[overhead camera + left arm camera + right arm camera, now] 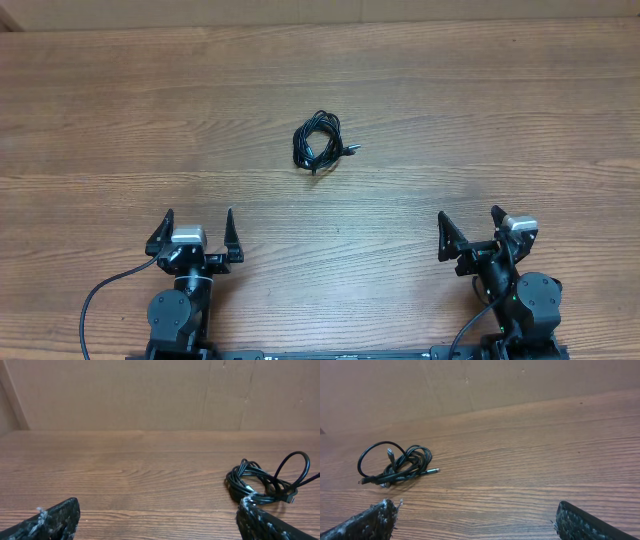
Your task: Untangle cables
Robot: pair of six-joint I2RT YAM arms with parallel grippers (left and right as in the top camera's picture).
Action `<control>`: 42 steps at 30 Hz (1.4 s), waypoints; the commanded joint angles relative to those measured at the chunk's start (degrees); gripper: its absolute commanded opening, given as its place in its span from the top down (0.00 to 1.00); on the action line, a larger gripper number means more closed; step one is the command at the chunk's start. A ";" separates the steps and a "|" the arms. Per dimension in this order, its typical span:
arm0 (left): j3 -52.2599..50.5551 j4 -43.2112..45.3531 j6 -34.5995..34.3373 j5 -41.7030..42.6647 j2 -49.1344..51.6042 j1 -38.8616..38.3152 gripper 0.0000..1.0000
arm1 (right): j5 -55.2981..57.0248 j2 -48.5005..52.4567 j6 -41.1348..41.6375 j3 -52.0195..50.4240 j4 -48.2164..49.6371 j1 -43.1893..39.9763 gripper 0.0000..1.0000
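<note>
- Cables (320, 143) lie in one small black bunch on the wood-grain desk (520, 110), near its middle, ahead of both arms and between them; nothing touches the bunch
- thin, glossy black cords wound into several loose, overlapping loops; from overhead the bunch is roughly oval, with a short straight end poking out on its right side, tipped by a small plug
- in the left wrist view the cables (262, 482) sit at the right, their near edge partly hidden behind one finger tip; one loop stands up off the desk in an arch, the rest lies low and packed together
- in the right wrist view the cables (395, 467) sit at the left; one wider loop sticks out at the left of the bunch, a small plug rises within it, and another slim plug points right along the desk
- left fingers (229, 228) are spread wide, pinching nothing, well apart from the cables
- right fingers (444, 236) are likewise spread wide and empty, well apart from the cables
- a plain brown board (150, 395) stands behind the far edge of the desk
</note>
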 commanded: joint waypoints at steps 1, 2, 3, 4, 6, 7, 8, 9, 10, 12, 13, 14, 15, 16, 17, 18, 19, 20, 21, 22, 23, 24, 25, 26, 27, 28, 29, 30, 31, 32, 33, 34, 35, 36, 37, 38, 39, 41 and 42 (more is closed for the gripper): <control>-0.20 0.20 0.87 -1.11 -0.57 -0.42 0.00 | 0.87 0.20 0.02 0.81 -1.42 -0.20 0.00; -0.20 0.20 0.87 -1.11 -0.57 -0.42 0.01 | 0.74 0.20 0.04 0.79 -1.40 -0.20 0.00; -0.20 0.20 0.87 -1.11 -0.57 -0.42 0.00 | 0.37 0.20 0.04 0.81 -1.40 -0.20 0.00; -0.20 0.20 0.90 -1.11 -0.57 -0.42 0.00 | -0.33 0.20 0.07 0.81 -1.40 -0.20 0.00; -0.20 0.20 0.87 -1.11 -0.57 -0.42 0.00 | -2.86 0.20 0.55 1.16 -1.40 -0.20 0.00; -0.20 0.20 0.87 -1.11 -0.57 -0.42 0.00 | -3.91 0.22 1.68 1.55 -1.46 -0.20 0.00; -0.20 0.20 0.87 -1.11 -0.57 -0.42 0.00 | -4.46 0.26 2.73 1.95 -1.49 -0.20 0.00; -0.20 0.20 0.87 -1.11 -0.57 -0.42 0.01 | -4.74 0.42 3.32 2.43 -1.51 -0.20 0.00; -0.20 0.20 0.87 -1.11 -0.57 -0.42 0.00 | -4.94 0.70 3.28 3.17 -1.66 -0.20 0.00; -0.20 0.20 0.87 -1.11 -0.57 -0.42 0.00 | -4.92 1.68 3.26 4.94 -2.32 -0.20 0.00; -0.20 0.20 0.87 -1.11 -0.57 -0.42 0.01 | -4.92 2.62 3.26 6.27 -2.67 -0.20 0.00; -0.20 0.20 0.87 -1.11 -0.57 -0.42 0.00 | -4.94 3.65 3.26 7.58 -2.99 -0.20 0.00; -0.20 0.20 0.87 -1.11 -0.57 -0.42 0.00 | -4.92 4.87 3.21 9.05 -3.39 -0.20 0.00; -0.20 0.20 0.87 -1.11 -0.57 -0.42 0.00 | -4.94 6.23 3.19 10.62 -3.67 -0.20 0.00; -0.20 0.20 0.87 -1.11 -0.57 -0.42 0.01 | -5.11 8.04 3.17 12.48 -3.91 -0.20 0.00; -0.20 0.20 0.90 -1.11 -0.57 -0.42 0.00 | -5.44 9.75 2.99 14.12 -4.09 -0.20 0.00; -0.20 0.20 0.87 -1.11 -0.57 -0.42 0.00 | -5.88 11.58 2.95 15.87 -4.35 -0.20 0.00; -0.20 0.20 0.87 -1.11 -0.57 -0.42 0.01 | -6.60 13.84 2.62 17.84 -4.66 -0.20 0.00; -0.20 0.20 0.87 -1.11 -0.57 -0.42 0.00 | -7.34 15.78 1.95 19.52 -4.90 -0.20 0.00; -0.20 0.20 0.87 -1.11 -0.57 -0.42 0.00 | -8.15 17.75 1.11 21.14 -5.11 -0.20 0.00; -0.20 0.20 0.87 -1.11 -0.57 -0.42 0.00 | -8.61 20.06 0.76 22.99 -5.42 -0.20 0.00; -0.20 0.20 0.87 -1.11 -0.57 -0.42 0.00 | -8.87 22.12 0.46 24.61 -5.84 -0.20 0.00; -0.20 0.20 0.90 -1.11 -0.57 -0.42 0.01 | -9.49 24.17 -0.17 26.32 -6.34 -0.20 0.00; -0.20 0.20 0.87 -1.11 -0.57 -0.42 0.01 | -10.14 26.29 -0.70 28.11 -6.91 -0.20 0.00; -0.20 0.20 0.87 -1.11 -0.57 -0.42 0.01 | -10.62 28.74 -0.76 30.18 -7.69 -0.20 0.00; -0.20 0.20 0.87 -1.11 -0.57 -0.42 0.01 | -11.28 30.93 -1.01 31.95 -8.44 -0.20 0.00; -0.20 0.20 0.87 -1.11 -0.57 -0.42 0.00 | -11.93 33.03 -1.46 33.73 -9.35 -0.20 0.00; -0.20 0.20 0.87 -1.11 -0.57 -0.42 0.00 | -12.81 35.52 -1.77 35.76 -10.47 -0.20 0.00; -0.20 0.20 0.87 -1.11 -0.57 -0.42 0.00 | -13.35 37.59 -1.75 37.40 -11.52 -0.20 0.00; -0.20 0.20 0.87 -1.11 -0.57 -0.42 0.00 | -14.14 39.65 -1.75 38.88 -12.50 -0.20 0.00; -0.20 0.20 0.87 -1.11 -0.57 -0.42 0.01 | -15.13 41.99 -1.75 40.41 -13.53 -0.20 0.00; -0.20 0.20 0.87 -1.11 -0.57 -0.42 0.01 | -16.09 43.89 -1.73 41.46 -14.21 -0.20 0.00; -0.20 0.20 0.87 -1.11 -0.57 -0.42 0.00 | -17.22 45.70 -1.73 42.23 -14.62 -0.20 0.00; -0.20 0.20 0.87 -1.11 -0.57 -0.42 0.00 | -18.49 47.39 -1.73 42.69 -14.75 -0.17 0.00; -0.20 0.20 0.87 -1.11 -0.57 -0.42 0.01 | -20.09 49.33 -1.73 42.84 -14.64 -0.20 0.00; -0.20 0.20 0.87 -1.11 -0.57 -0.42 0.00 | -21.31 50.86 -1.73 42.84 -14.60 -0.17 0.00; -0.20 0.20 0.87 -1.11 -0.57 -0.42 0.00 | -22.38 52.37 -1.68 42.84 -14.56 -0.17 0.00; -0.20 0.20 0.87 -1.11 -0.57 -0.42 0.00 | -24.74 55.74 -1.44 42.82 -14.47 -0.13 0.00; -0.20 0.20 0.87 -1.11 -0.57 -0.42 0.00 | -26.03 57.27 -1.44 42.82 -14.51 -0.13 0.00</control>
